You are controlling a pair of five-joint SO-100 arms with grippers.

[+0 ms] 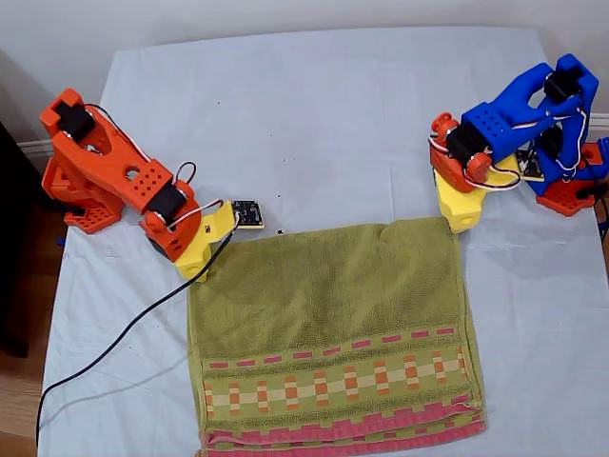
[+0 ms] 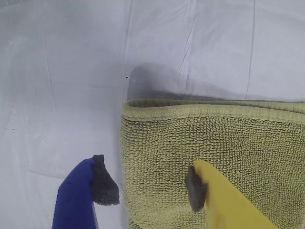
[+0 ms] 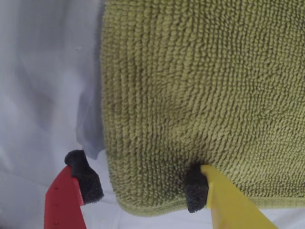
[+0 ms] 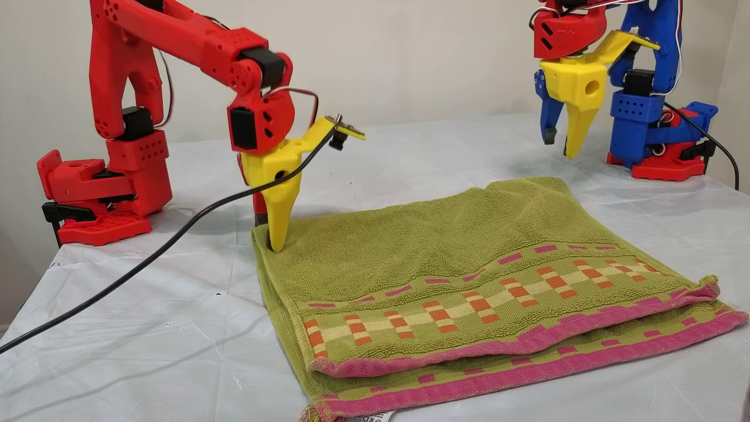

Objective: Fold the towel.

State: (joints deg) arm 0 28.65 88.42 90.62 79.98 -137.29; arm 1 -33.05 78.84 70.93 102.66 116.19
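Note:
The olive-green towel (image 1: 333, 314) lies doubled on the white tablecloth, its fold at the far side and both pink hems stacked at the near edge (image 4: 527, 351). My first gripper (image 4: 558, 145), blue and yellow, hangs open above the towel's far corner at the exterior view's right (image 1: 461, 224). In its wrist view the jaws straddle the towel's (image 2: 214, 143) far edge. My second gripper (image 4: 268, 231), red and yellow, is open at the far corner on the exterior view's left (image 1: 195, 267). Its yellow fingertip (image 3: 196, 191) rests on the towel (image 3: 200, 86), and the red one is off the edge.
A black cable (image 1: 124, 333) trails from the red arm across the tablecloth (image 1: 304, 114) toward the exterior view's left edge. The red arm's base (image 4: 99, 193) and the blue arm's base (image 4: 662, 152) stand at the table's left and right sides. A white tag (image 4: 375, 417) peeks out under the near hem.

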